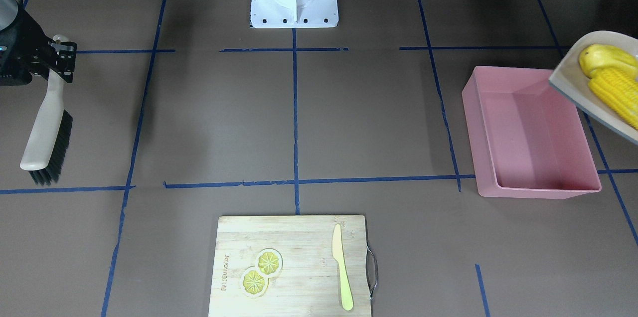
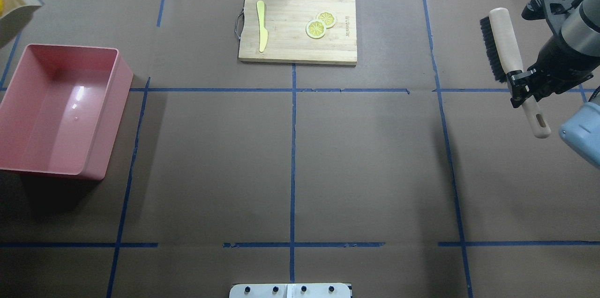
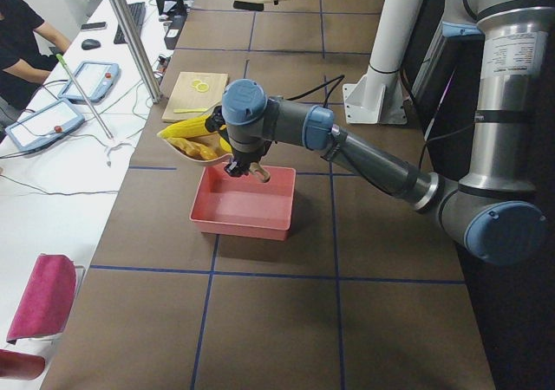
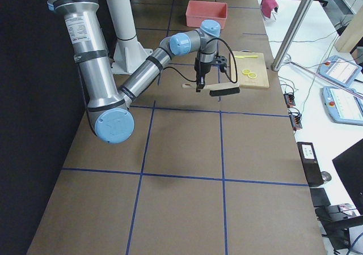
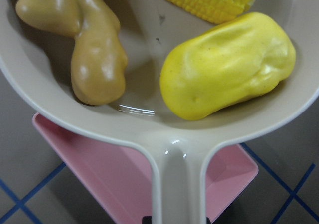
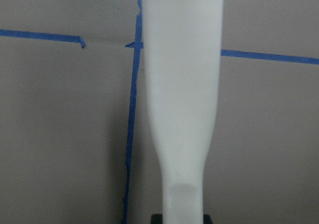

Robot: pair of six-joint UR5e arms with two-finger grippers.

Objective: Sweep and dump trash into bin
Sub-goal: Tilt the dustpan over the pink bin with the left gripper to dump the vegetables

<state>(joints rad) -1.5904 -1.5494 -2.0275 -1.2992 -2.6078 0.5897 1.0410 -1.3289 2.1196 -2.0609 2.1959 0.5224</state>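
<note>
1. Pink plastic, far left: the bin (image 2: 110, 115) sits on the table (image 2: 211, 171) with nothing in it.
2. Above it, the left gripper (image 5: 177, 220) is clamped on the handle of the beige dustpan (image 5: 149, 139) and holds it well off the table. The pan carries all the trash: the corn cob (image 1: 615, 95), the yellow lump (image 1: 603, 58) and the ginger root (image 5: 94, 50).
3. The tip-out turns on this: in the wrist view the bin shows under the handle end, back toward the gripper. The scoop and its load seem to reach out past the bin's edge. I judge the pan must be brought over the bin before tilting, or pieces may drop outside.
4. Middle: a wooden cutting board (image 2: 286, 49) holds a knife (image 2: 261, 26) and two lemon slices (image 2: 321, 24), none of it trash.
5. Far right: the right gripper (image 2: 522, 85) pinches the brush (image 2: 504, 45) by its handle, well apart from the bin.
</note>
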